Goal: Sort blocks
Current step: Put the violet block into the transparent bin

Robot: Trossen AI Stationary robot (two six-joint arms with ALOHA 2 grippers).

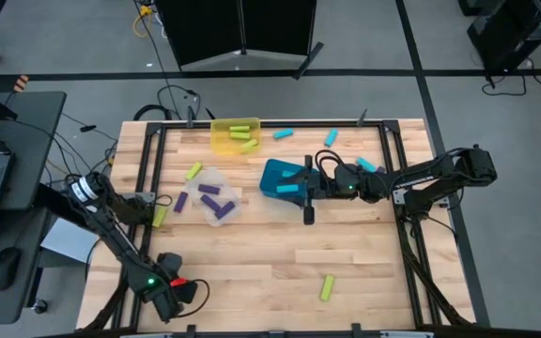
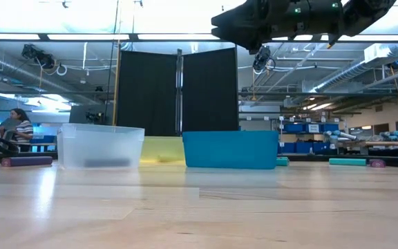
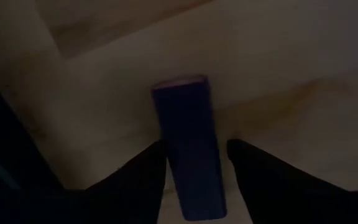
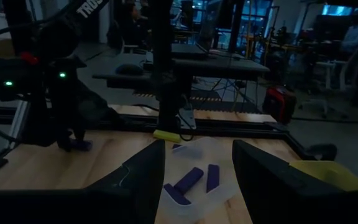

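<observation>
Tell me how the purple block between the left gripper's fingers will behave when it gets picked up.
The purple block looks straight-edged and flat-faced, so it probably stays stiff and will not roll. It is small beside the left gripper, so likely light. Its faces look smooth, and the fingers stand along its long sides, so it might slip or twist if gripped off centre.

Left gripper (image 3: pixel 194 165): reaching down at the table's left edge, fingers parted.
Right gripper (image 4: pixel 197 168): hovering mid-table, fingers standing apart.

Purple blocks (image 4: pixel 190 180) in clear bin (image 4: pixel 225 186)
</observation>
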